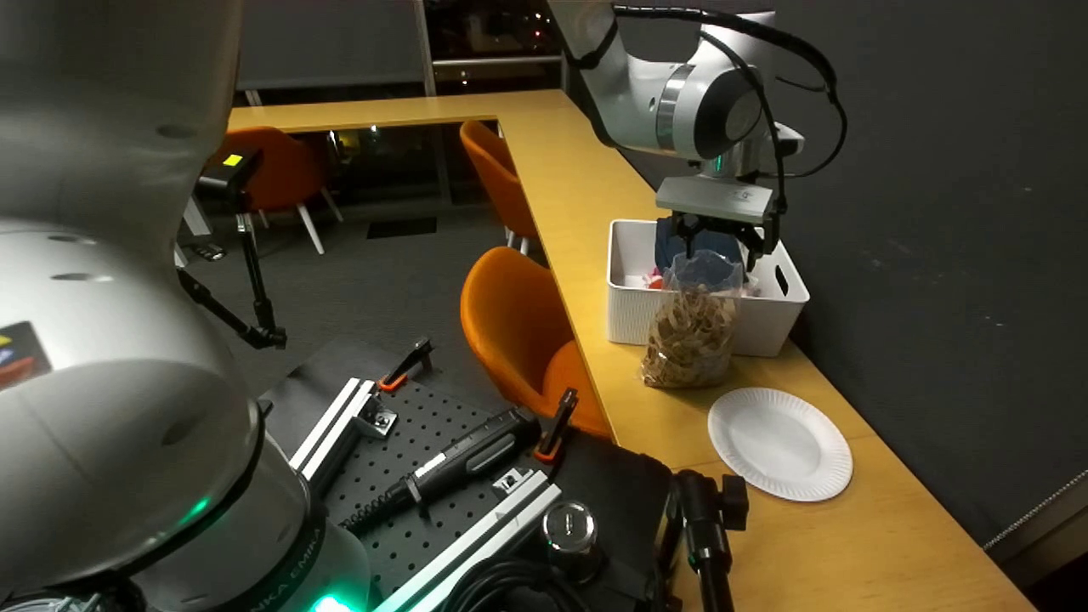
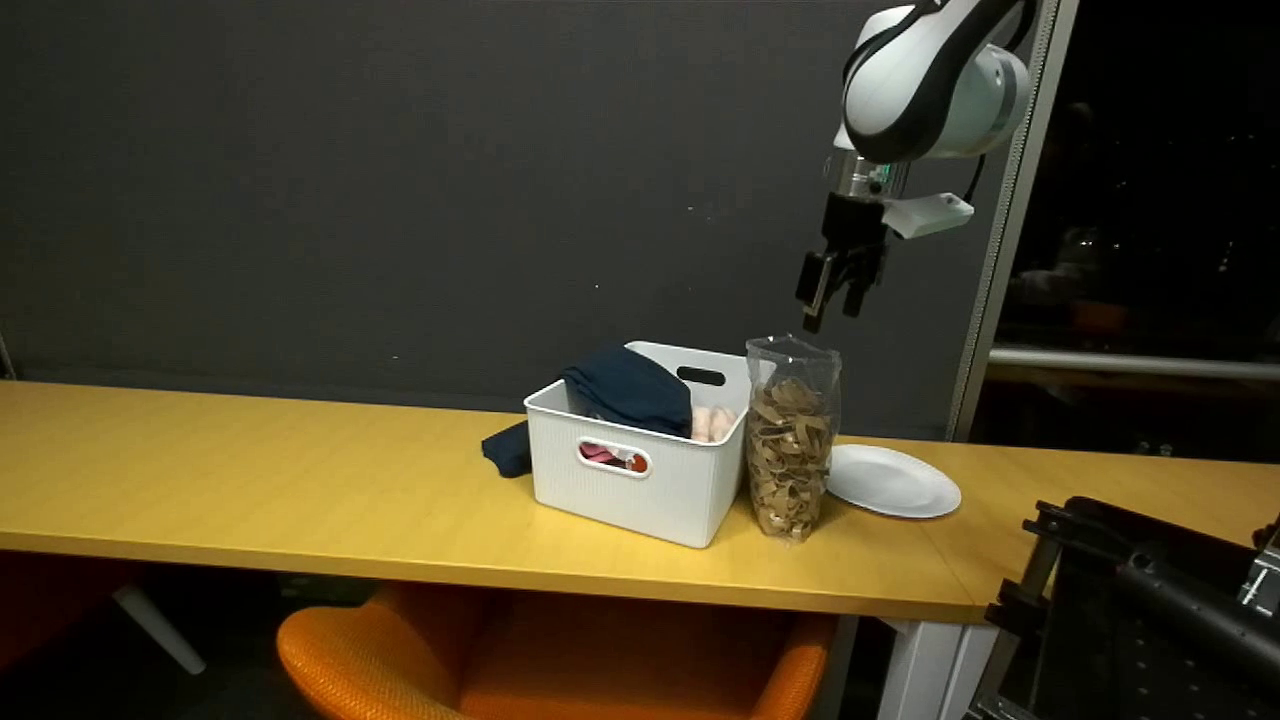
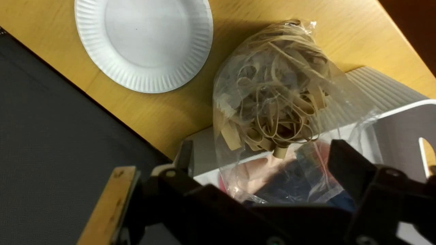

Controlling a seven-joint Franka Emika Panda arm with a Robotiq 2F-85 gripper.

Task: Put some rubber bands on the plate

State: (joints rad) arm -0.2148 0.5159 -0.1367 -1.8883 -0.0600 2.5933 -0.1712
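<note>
Gripper hangs spread near the top of the bag, rubber bands inside. In an exterior view, box stands left, plate right. If lowered off-centre, the gripper could snag slack plastic and topple the bag.

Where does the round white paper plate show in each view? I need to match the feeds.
In an exterior view: plate right of centre, in the lower half.
In an exterior view: plate right of centre, below mid-height.
Wrist view: plate upper left, cut off by the top edge.
Shared landmark: clear plastic bag of tan rubber bands, near the plate in all three.
</note>
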